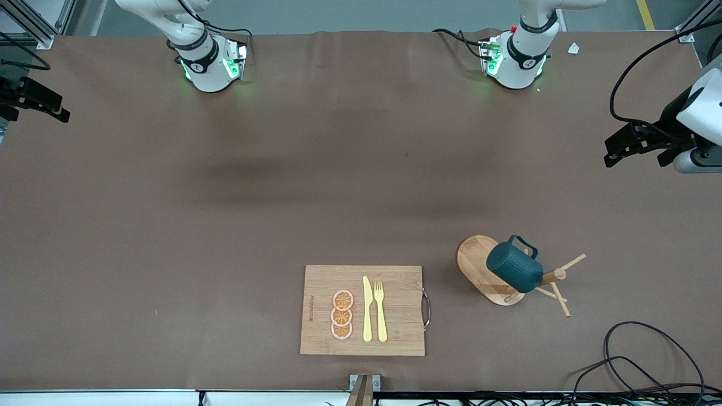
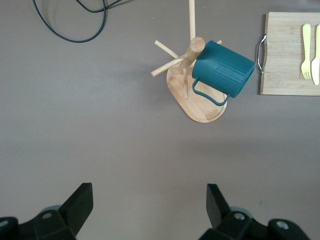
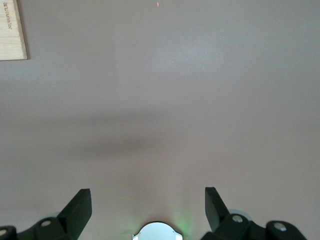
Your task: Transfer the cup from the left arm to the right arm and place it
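The small dark teal ribbed mug hangs tilted on the wooden peg rack, ahead of and below the wide-open, empty left gripper, while the equally open, empty right gripper waits over bare table, well apart.

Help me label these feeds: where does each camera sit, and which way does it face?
Front: high across the table, facing both bases; left claw at the edge.
Left wrist: looks down past open fingers at the cup on the rack.
Right wrist: down past open fingers at bare table.
Shared: cutting board.
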Robot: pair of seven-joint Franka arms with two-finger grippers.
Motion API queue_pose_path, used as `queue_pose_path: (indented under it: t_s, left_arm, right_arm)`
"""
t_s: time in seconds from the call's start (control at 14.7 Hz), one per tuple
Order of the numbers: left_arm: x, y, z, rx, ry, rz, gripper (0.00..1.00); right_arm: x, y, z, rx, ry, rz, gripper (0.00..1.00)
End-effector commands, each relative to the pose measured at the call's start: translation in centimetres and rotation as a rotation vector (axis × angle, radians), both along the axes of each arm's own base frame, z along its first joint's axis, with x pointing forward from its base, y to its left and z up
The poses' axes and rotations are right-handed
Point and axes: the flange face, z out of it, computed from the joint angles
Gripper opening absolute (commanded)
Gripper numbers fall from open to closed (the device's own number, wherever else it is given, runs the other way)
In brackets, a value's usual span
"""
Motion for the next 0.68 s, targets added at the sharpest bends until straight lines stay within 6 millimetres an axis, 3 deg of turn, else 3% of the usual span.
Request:
queue_pose_path:
  t_s: [0.0, 0.34, 0.61]
  left_arm:
    - [0.5, 0.1, 0.3, 0.014, -0.011, -0.018, 1.00]
    - [0.7, -0.8, -0.8, 0.014, 0.020, -0.006, 1.00]
    - [3.0, -1.2, -6.4, 0.025, 0.116, 0.001, 1.00]
  right_arm:
    - [-0.9, -0.1, 0.3, 0.006, -0.003, 0.006, 1.00]
    - [-1.0, -0.1, 0.2, 0.007, 0.002, 0.006, 1.00]
    - [-1.0, 0.0, 0.2, 0.006, 0.002, 0.008, 1.00]
